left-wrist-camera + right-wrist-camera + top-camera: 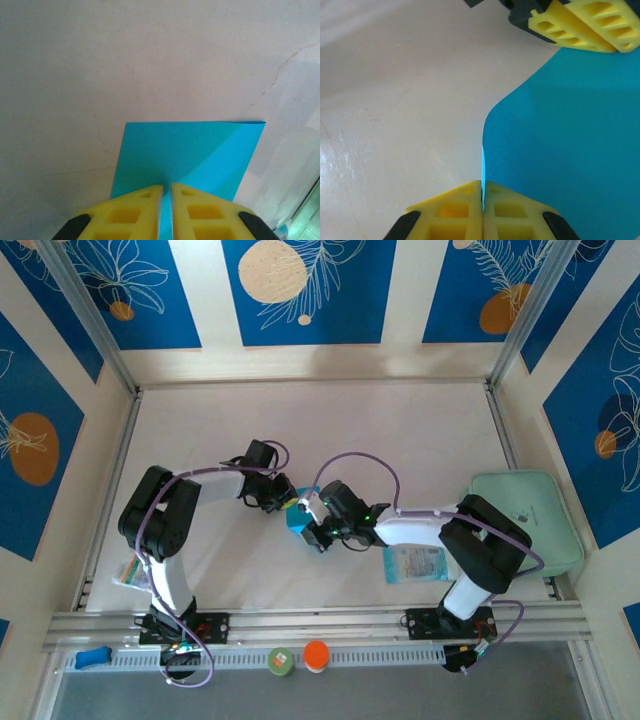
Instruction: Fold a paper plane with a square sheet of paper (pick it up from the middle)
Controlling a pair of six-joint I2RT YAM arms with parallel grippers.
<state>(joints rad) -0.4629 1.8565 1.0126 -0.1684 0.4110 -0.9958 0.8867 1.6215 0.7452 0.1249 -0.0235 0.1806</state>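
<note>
The square sheet of paper (297, 517) is cyan and hangs between the two grippers above the middle of the table. My left gripper (166, 187) is shut on its near edge, and the sheet (185, 152) spreads out beyond the yellow fingertips as a straight-edged rectangle with a lighter diagonal band. My right gripper (483, 185) is shut on a curled edge of the same sheet (565, 150). The left gripper's yellow fingers (580, 22) show at the sheet's far corner. From above, the left gripper (284, 503) and right gripper (316, 527) face each other closely. The paper plane is out of view.
A mint-green rounded pad (528, 522) lies at the right edge. A pale printed packet (415, 563) sits near the right arm's base, and another packet (130, 573) by the left arm. Orange (316, 655) and green (281, 661) round caps sit on the front rail.
</note>
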